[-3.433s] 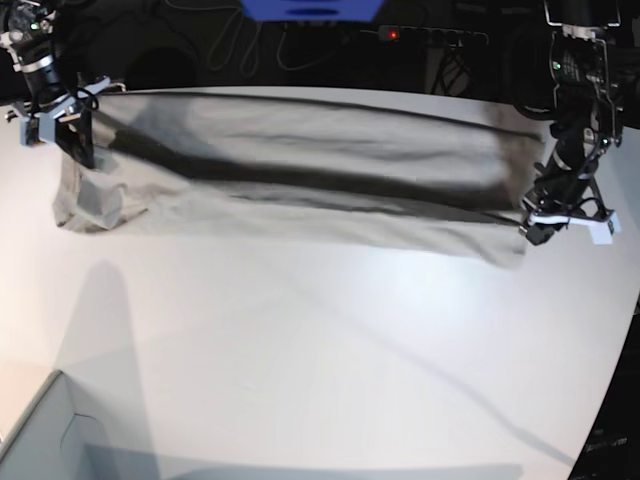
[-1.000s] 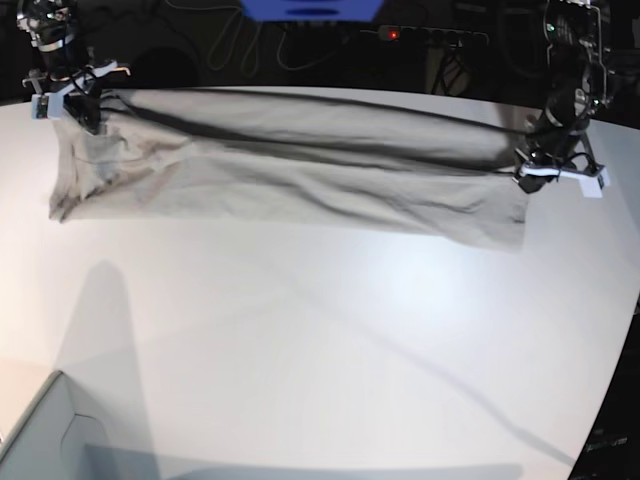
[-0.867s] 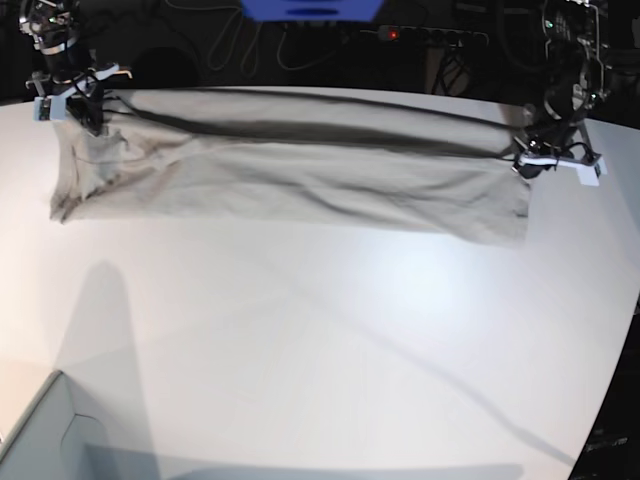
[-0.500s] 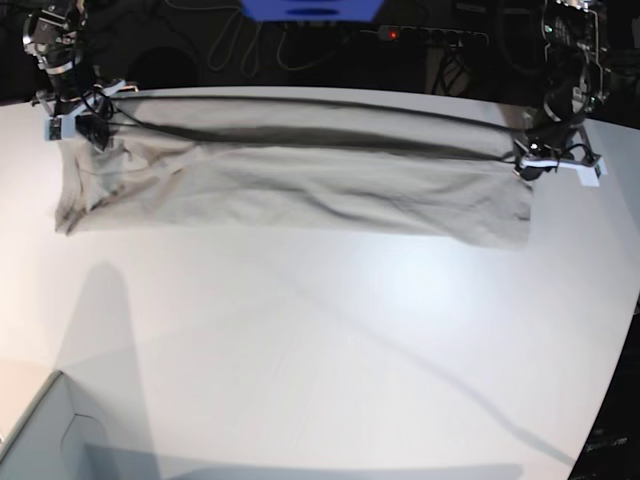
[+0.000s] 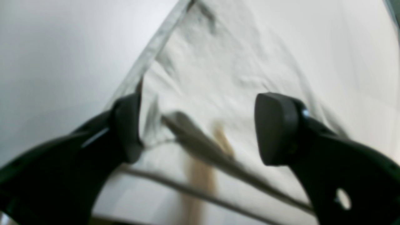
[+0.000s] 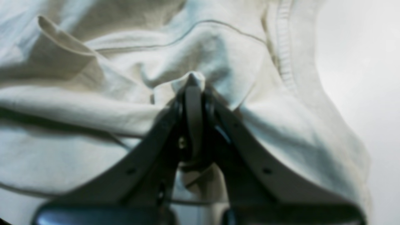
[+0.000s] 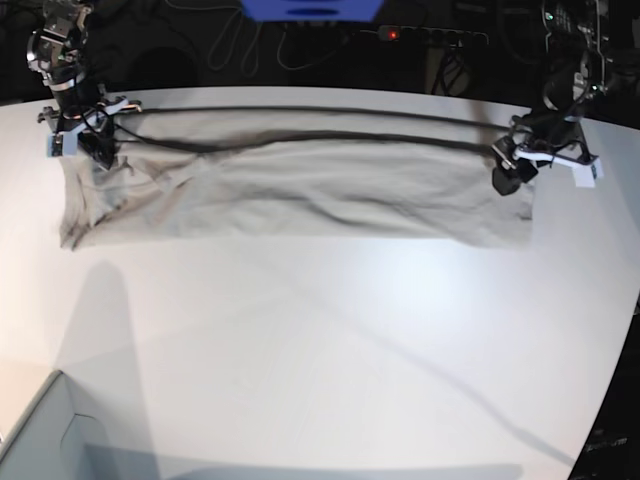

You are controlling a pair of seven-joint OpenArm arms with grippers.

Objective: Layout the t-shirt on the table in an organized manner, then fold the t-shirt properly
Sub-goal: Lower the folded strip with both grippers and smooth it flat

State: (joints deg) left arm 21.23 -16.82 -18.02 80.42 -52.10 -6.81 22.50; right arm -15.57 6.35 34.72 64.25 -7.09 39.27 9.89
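A light grey-beige t-shirt (image 7: 300, 195) lies stretched as a long band across the far part of the white bench (image 7: 330, 340), its long axis running from one arm to the other, parallel to the bench's curved far edge. At the neckline end of the t-shirt, on the base view's left, the right gripper (image 7: 85, 135) has its fingers pressed fully together on a pinched peak of cloth beside the ribbed collar (image 6: 282, 56), as its wrist camera shows. At the opposite end, the left gripper (image 7: 520, 168) stands with its fingers (image 5: 275, 128) spread wide; a taut hemmed edge of the t-shirt runs between them and appears to brush the one on that view's left, but nothing is clamped. The t-shirt's loose end lies directly below and ahead of those spread fingers, so the left arm looks the nearer for any fresh grasp there, while the t-shirt's neckline end lies on the bench, held by the right arm alone.
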